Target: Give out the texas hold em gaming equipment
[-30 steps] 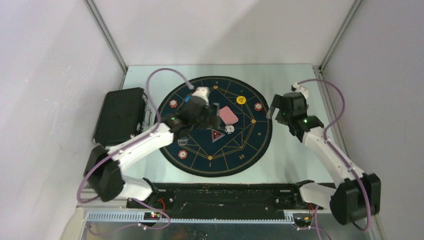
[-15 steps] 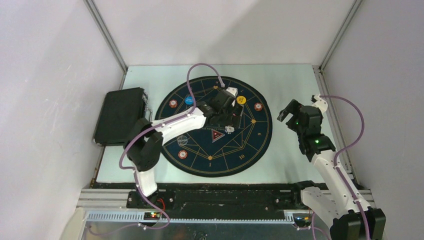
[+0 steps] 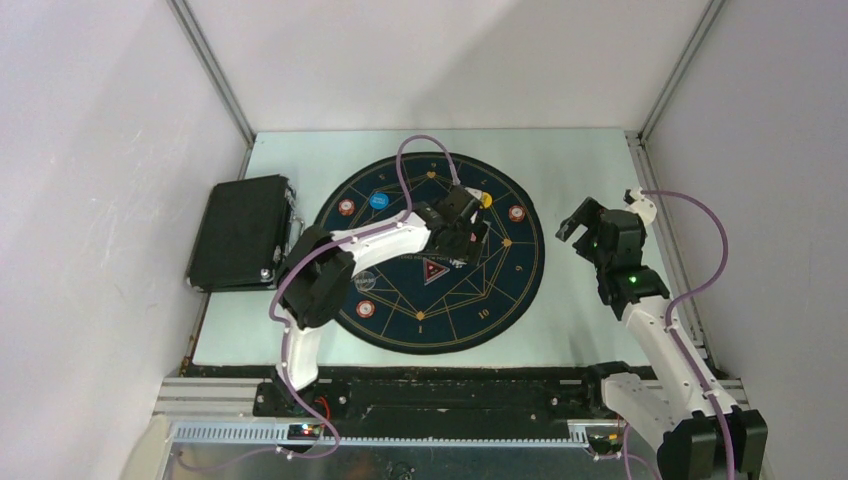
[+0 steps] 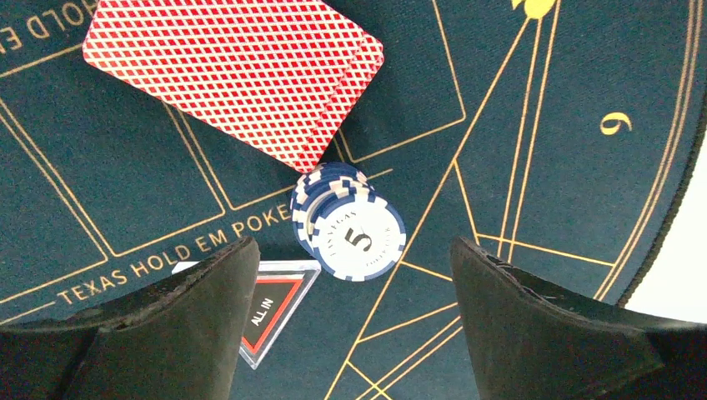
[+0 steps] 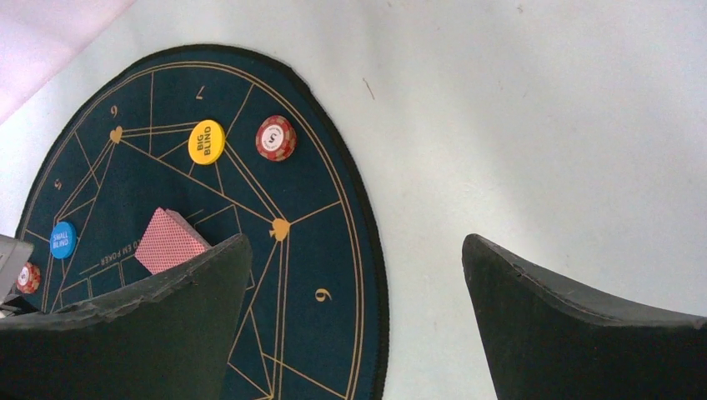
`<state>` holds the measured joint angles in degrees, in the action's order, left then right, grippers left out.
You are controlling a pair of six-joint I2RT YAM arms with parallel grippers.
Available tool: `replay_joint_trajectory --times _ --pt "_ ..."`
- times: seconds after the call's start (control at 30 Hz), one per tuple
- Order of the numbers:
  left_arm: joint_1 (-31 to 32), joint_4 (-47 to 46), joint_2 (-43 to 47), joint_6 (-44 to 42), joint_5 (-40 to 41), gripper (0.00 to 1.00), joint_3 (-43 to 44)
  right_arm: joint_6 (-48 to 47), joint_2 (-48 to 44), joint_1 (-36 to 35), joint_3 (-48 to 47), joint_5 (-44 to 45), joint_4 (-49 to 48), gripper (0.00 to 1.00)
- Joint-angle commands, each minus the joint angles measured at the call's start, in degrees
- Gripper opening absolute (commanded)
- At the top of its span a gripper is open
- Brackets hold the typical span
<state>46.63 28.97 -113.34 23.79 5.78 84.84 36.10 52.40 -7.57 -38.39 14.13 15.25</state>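
- The round mat (image 3: 480,300) covers the middle of the table (image 3: 590,170); the black case (image 3: 240,232) sits off its left edge, outside the playing area.
- The left gripper (image 4: 350,258) hangs low over the mat's centre, jaws wide on either side of the chip stack (image 4: 350,229) without touching it, probably lining up a pick.
- The right gripper (image 5: 357,242) waits spread and empty over bare table, leaving room.
- The cards (image 4: 238,71) lie face down just beyond the stack.
- The triangular token (image 4: 271,312) lies beside the stack.
- The yellow chip (image 5: 206,142), red-white chip (image 5: 276,137) and blue chip (image 5: 62,239) sit nearer the rim, seemingly at seats.
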Motion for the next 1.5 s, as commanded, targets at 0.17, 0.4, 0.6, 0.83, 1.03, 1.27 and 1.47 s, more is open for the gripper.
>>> replay_joint_trajectory --times 0.17,0.4,0.6,0.83,1.03,1.27,1.47 --pt "0.2 3.7 -3.1 -3.6 1.5 0.87 5.9 0.9 1.3 0.8 0.1 -0.5 -2.7 1.0" --pt "0.2 3.9 -4.2 -3.9 1.3 0.8 6.7 0.8 1.4 1.1 0.1 -0.8 -2.6 1.0" --pt "-0.1 4.3 -5.2 -3.9 1.2 0.75 7.1 0.8 1.3 1.3 0.1 -0.7 -2.4 1.0" --pt "-0.1 3.8 -5.7 -3.5 0.7 0.68 7.3 0.8 1.5 1.4 0.1 -0.8 -2.5 1.0" --pt "-0.3 4.2 -6.1 -3.3 0.7 0.64 7.4 0.7 1.4 1.4 0.1 -1.0 -2.4 1.0" --pt "-0.3 4.2 -5.8 -3.2 0.6 0.55 7.3 0.6 1.7 1.5 0.1 -1.2 -2.6 1.0" --pt "-0.3 4.2 -5.6 -3.1 0.7 0.48 7.2 0.6 2.2 1.4 0.1 -1.8 -2.8 1.0"
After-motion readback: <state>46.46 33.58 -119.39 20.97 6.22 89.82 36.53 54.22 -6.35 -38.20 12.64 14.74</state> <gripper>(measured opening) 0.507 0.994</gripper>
